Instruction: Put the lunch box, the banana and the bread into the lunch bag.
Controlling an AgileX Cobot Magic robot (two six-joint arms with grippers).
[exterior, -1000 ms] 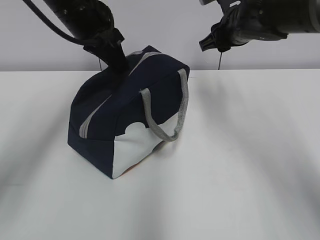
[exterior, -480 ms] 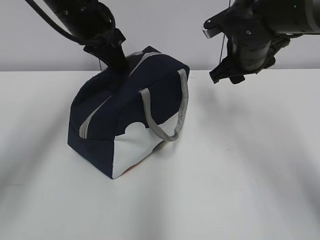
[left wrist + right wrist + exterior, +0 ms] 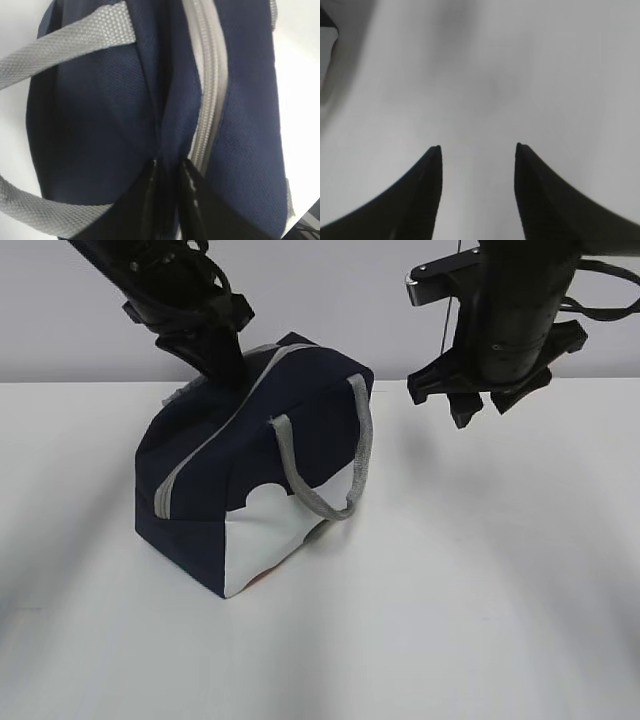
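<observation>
- Desk [image 3: 480, 600]: white, carrying the lunch bag [image 3: 250, 480] left of centre.
- Lunch bag: navy, zipped along its grey zipper [image 3: 210, 95], white lower panel facing the camera, grey strap handles [image 3: 320, 455] looped over the near side; no readable writing.
- Left gripper [image 3: 167, 172]: at the bag's top rear; fingers [image 3: 150, 175] nearly together, a fold of navy fabric between the tips just beside the zipper; cannot tell whether pinched or loose.
- Right gripper [image 3: 477, 150]: fingers [image 3: 432, 165] spread, empty, pointing down over bare desk, well apart from the bag's right.

R hand [image 3: 477, 412] now down, tilted.
</observation>
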